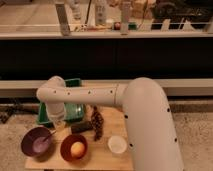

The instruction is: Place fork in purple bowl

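The purple bowl (35, 142) with a lilac inside stands at the front left of the small wooden table (102, 156). The fork (48, 136), slim and pale, slants down into the bowl's right side, its lower end over the lilac inside. Its upper end points up toward my gripper (56, 124). The gripper hangs just above and to the right of the bowl's rim, at the end of my white arm (85, 94), which reaches in from the right. I cannot tell whether the fork rests in the bowl or hangs above it.
An orange bowl (74, 147) with a round orange thing in it stands right of the purple bowl. A small white bowl (117, 144) is further right. A green tray (75, 109) sits behind. A dark block (81, 127) and a dark knobbly piece (97, 123) lie mid-table.
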Controlling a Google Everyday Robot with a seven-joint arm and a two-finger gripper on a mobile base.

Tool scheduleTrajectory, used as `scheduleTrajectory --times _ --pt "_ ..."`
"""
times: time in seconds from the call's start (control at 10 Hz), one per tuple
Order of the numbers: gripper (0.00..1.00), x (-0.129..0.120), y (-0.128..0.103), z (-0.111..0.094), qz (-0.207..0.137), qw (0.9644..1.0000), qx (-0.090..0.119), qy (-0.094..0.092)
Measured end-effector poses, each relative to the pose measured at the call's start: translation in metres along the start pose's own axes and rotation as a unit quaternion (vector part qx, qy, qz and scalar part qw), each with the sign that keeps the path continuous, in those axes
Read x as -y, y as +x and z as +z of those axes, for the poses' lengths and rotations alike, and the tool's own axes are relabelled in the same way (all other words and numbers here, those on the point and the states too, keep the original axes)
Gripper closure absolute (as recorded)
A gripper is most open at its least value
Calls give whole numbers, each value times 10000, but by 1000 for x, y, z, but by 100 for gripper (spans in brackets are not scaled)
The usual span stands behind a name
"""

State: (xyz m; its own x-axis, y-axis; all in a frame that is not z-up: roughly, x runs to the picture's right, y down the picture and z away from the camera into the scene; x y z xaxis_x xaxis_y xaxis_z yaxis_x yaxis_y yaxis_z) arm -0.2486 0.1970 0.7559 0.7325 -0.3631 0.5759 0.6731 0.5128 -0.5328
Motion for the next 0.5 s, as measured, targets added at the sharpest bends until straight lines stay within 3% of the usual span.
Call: scheduleTrajectory --times 0.2,0.5 --pt "90 9 -20 5 -9 9999 122 7" --pt "59 15 -40 -1 -29 9994 331 52"
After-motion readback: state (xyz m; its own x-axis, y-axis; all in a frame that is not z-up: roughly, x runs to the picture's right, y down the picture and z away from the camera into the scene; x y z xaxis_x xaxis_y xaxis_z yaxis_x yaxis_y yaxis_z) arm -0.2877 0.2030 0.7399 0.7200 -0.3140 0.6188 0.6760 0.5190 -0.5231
